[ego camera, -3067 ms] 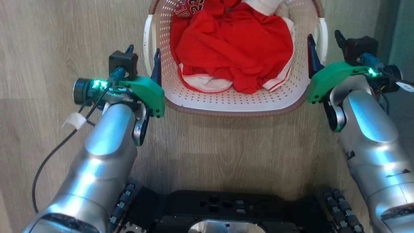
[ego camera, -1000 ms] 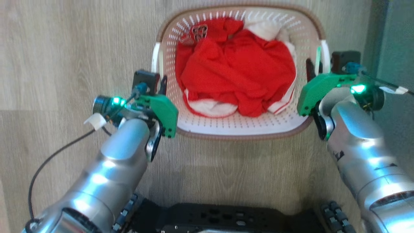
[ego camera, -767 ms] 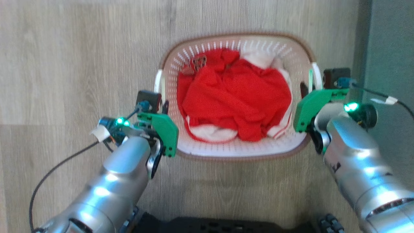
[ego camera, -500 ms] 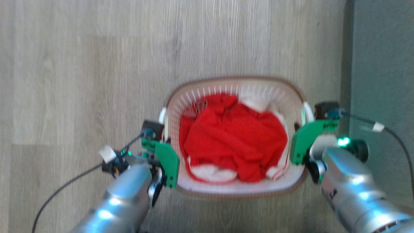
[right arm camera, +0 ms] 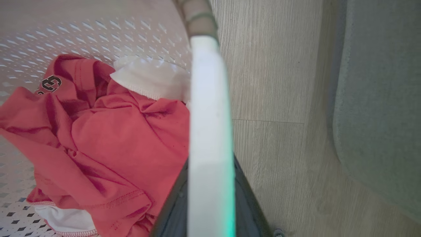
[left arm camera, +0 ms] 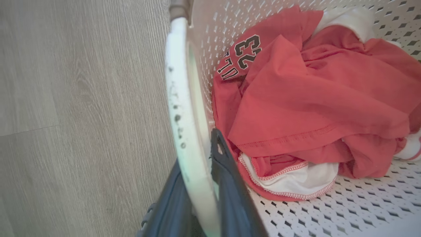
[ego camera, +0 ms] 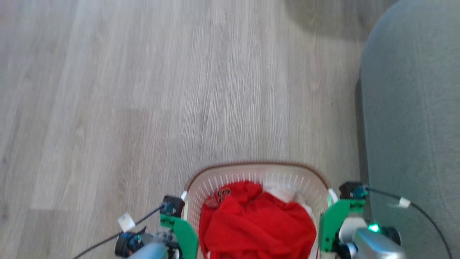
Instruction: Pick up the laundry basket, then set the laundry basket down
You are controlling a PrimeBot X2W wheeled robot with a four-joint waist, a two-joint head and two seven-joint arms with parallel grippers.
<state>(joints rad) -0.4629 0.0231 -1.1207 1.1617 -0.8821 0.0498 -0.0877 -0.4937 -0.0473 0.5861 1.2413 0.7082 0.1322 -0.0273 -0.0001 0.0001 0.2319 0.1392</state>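
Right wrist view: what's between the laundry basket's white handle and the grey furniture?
Bare wood-grain floor, with nothing on it, lies between the white handle of the laundry basket and the grey furniture. That shows in the right wrist view.

We list: grey wood-plank floor [ego camera: 179, 90]; grey-green upholstered furniture [ego camera: 413, 108] at three o'clock; red numbered jersey [left arm camera: 312, 98]; white cloth [right arm camera: 148, 79] touching it.
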